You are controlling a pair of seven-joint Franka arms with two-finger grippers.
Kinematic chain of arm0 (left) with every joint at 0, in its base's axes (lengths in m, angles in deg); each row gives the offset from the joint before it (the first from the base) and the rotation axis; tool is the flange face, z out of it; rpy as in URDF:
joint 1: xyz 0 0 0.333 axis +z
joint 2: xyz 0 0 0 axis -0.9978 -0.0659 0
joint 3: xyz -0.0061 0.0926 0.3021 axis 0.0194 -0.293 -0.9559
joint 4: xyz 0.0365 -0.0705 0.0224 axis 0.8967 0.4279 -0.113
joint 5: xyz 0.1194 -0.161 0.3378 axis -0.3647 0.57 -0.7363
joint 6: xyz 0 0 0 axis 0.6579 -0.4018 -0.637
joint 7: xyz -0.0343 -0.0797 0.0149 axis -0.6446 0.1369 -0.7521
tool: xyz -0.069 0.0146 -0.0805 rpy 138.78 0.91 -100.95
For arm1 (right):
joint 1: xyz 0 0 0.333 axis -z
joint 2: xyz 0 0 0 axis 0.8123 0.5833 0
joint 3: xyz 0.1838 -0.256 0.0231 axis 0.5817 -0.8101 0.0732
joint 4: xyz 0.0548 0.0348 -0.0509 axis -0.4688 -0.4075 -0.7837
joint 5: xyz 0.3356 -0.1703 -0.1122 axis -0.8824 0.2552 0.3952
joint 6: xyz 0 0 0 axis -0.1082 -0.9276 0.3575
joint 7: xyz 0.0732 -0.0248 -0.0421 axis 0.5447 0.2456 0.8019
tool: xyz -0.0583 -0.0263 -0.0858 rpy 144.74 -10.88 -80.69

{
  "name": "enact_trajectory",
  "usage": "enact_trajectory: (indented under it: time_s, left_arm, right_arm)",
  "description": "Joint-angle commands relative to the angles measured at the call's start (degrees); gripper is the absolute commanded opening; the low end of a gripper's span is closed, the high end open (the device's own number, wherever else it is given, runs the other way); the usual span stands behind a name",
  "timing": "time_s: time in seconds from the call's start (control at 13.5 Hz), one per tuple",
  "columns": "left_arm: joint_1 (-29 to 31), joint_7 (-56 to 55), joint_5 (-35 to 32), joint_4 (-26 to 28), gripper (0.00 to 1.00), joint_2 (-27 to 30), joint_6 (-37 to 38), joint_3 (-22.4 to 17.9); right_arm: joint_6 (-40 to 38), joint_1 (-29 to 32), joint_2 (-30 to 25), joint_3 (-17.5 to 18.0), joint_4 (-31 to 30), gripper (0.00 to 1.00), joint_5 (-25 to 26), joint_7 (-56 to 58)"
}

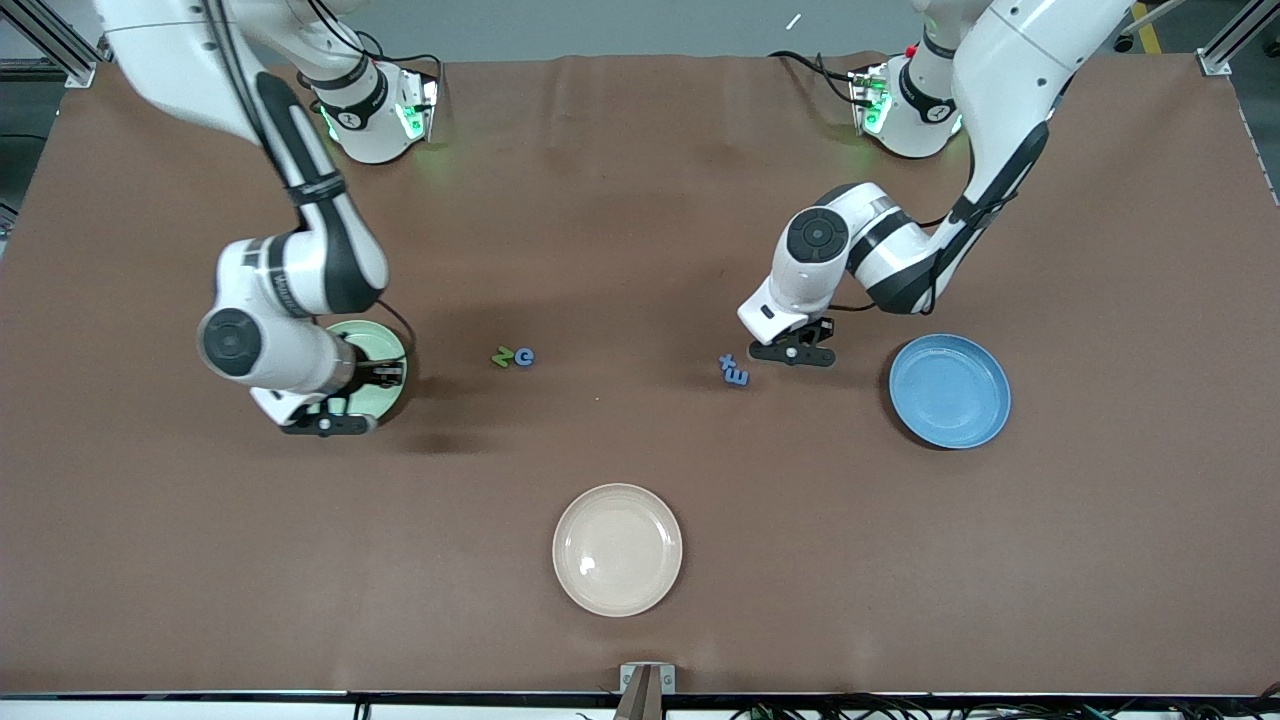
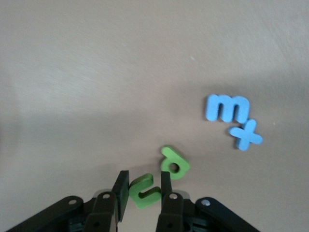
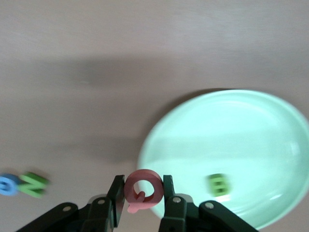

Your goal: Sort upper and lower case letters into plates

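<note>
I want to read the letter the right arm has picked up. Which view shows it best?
The right wrist view: the pink letter Q sits large and face-on, pinched in the right gripper beside the pale green plate. In the front view the arm hides it, and the left wrist view does not show it at all.

Toward the table ends, well apart: right-end plate (image 1: 385, 340) and left-end plate (image 1: 950, 390). Between them, nearer the front camera: third plate (image 1: 617, 549). In right-end plate: B (image 3: 218, 184). Over its rim: right gripper (image 3: 142, 193), clamping Q (image 3: 142, 188). Mid-table, touching: N (image 1: 503, 356) and G (image 1: 524, 356). Toward left-end plate, touching: m (image 1: 736, 376) and x (image 1: 726, 361). Just beside them: left gripper (image 2: 145, 182), gripping what may be a u (image 2: 142, 193), with a further letter (image 2: 175, 164) alongside.
</note>
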Motion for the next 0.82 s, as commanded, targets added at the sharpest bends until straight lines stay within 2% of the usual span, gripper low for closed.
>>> enact_trajectory:
  time_s: [0.0, 0.22, 0.37, 0.74]
  left_arm:
    - [6.3, -0.6, -0.1, 0.9, 0.12, 2.8, 1.6, 4.0]
    - [15.3, 2.7, -0.3, 0.9, 0.11, 3.1, 5.3, 10.1]
    - [20.1, 7.2, -0.6, 1.0, 0.11, 3.9, 7.3, 11.6]
    - [32.0, 21.6, -1.0, 3.4, 0.11, 5.7, 8.8, 12.2]
  right_arm:
    - [2.1, 5.5, -1.8, 1.1, -4.1, 0.0, -0.4, 8.9]
    - [6.8, 10.0, -1.4, 1.1, -6.8, 0.0, -0.4, 17.2]
    - [7.7, 11.7, -1.0, 1.1, -7.9, 0.01, -0.4, 19.6]
    - [11.4, 11.8, 0.6, 1.1, -10.0, 0.05, -0.5, 19.7]
